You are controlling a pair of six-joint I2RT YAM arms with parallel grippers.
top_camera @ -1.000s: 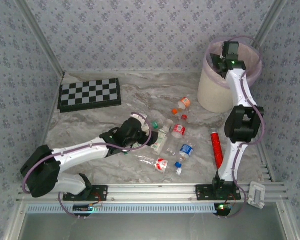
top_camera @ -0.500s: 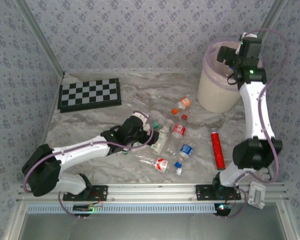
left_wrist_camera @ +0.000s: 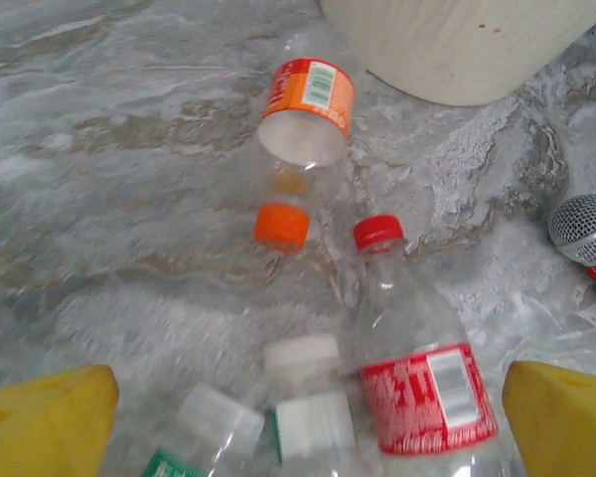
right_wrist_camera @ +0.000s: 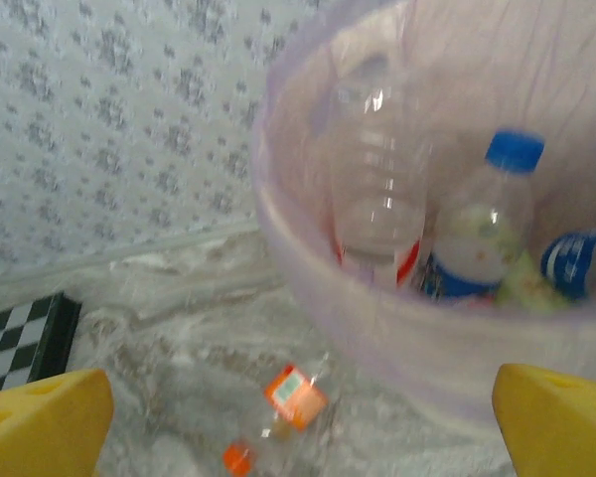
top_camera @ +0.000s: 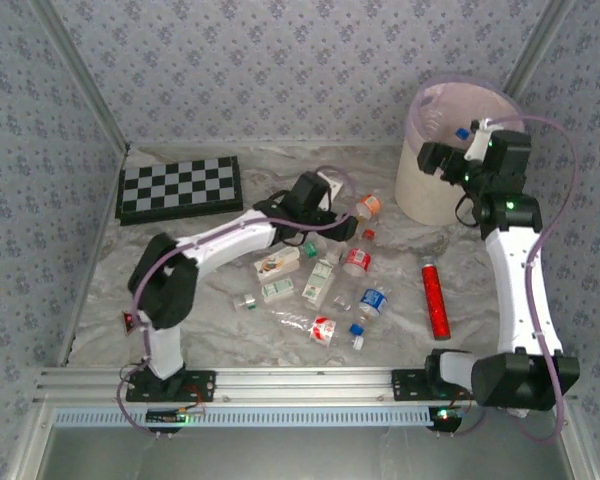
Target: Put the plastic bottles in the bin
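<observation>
Several plastic bottles lie in the middle of the table. An orange-labelled one (top_camera: pixel 368 206) (left_wrist_camera: pixel 306 97) (right_wrist_camera: pixel 298 396) lies nearest the bin (top_camera: pixel 430 190), with a red-labelled one (top_camera: pixel 357 260) (left_wrist_camera: pixel 427 397) and a blue-labelled one (top_camera: pixel 372 300) nearer me. My left gripper (top_camera: pixel 332 222) (left_wrist_camera: pixel 308 427) hangs open over the far side of the pile, above the red-labelled and green-labelled bottles, holding nothing. My right gripper (top_camera: pixel 435 160) (right_wrist_camera: pixel 303 417) is open and empty beside the bin's left rim (right_wrist_camera: pixel 308 268). Inside the bin lie a clear bottle (right_wrist_camera: pixel 377 189) and a blue-capped one (right_wrist_camera: pixel 489 224).
A slim red cylinder with a silver mesh head (top_camera: pixel 435 298) (left_wrist_camera: pixel 584 227) lies right of the bottles. A checkerboard (top_camera: pixel 180 187) (right_wrist_camera: pixel 20 338) lies at the back left. Patterned walls close the table at the back and sides.
My left arm swung from the pile's near left to its far side, by the orange-labelled bottle. The right arm drew back from over the bin to its left rim. Both stayed open.
</observation>
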